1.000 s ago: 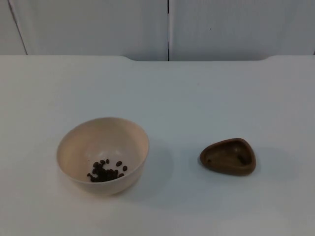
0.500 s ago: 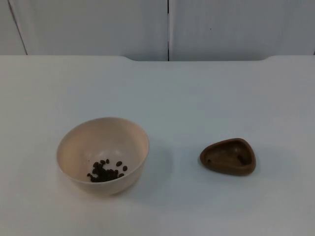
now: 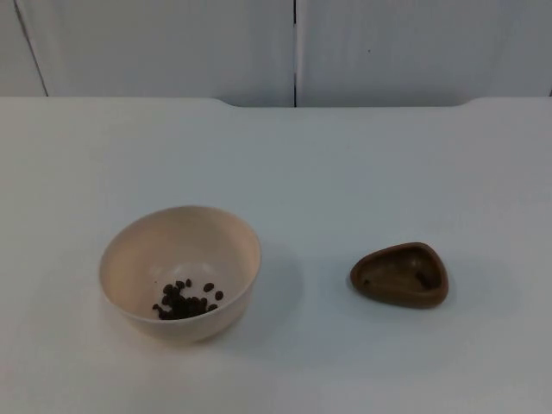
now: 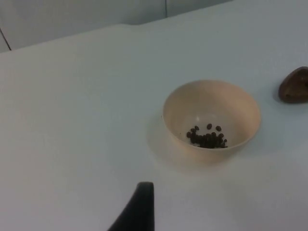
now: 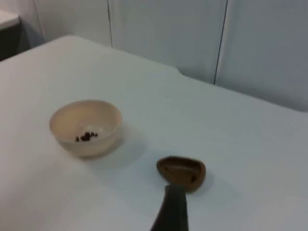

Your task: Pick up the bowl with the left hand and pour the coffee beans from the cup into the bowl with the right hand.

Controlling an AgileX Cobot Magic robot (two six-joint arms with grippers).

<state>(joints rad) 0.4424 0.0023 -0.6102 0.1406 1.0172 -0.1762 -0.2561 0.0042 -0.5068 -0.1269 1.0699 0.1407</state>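
Top view shows a cream bowl (image 3: 180, 271) standing upright on the white table (image 3: 345, 172), with a small heap of dark coffee beans (image 3: 185, 300) lying in its bottom toward the near side. Well apart from it, toward the right arm's side, sits a brown wooden cup (image 3: 400, 274) with a rounded triangular rim, mouth up; its hollow looks dark and almost bare. Behind both, the table ends at the grey partition wall (image 3: 172, 43), which has a dark vertical seam.

Left wrist view looks down on the same bowl (image 4: 211, 120) with the beans (image 4: 207, 138) inside, and the brown cup (image 4: 294, 85) just past it at the edge. One black fingertip of the left gripper (image 4: 137, 209) stands over bare table, well short of the bowl and touching nothing; whether that claw is spread or pressed together I cannot tell.

Right wrist view has the right gripper's (image 5: 173, 209) single black fingertip high above the table, well short of the cup (image 5: 181, 172), not gripping it, with the bowl (image 5: 85, 126) farther off. Its claw state likewise cannot be told
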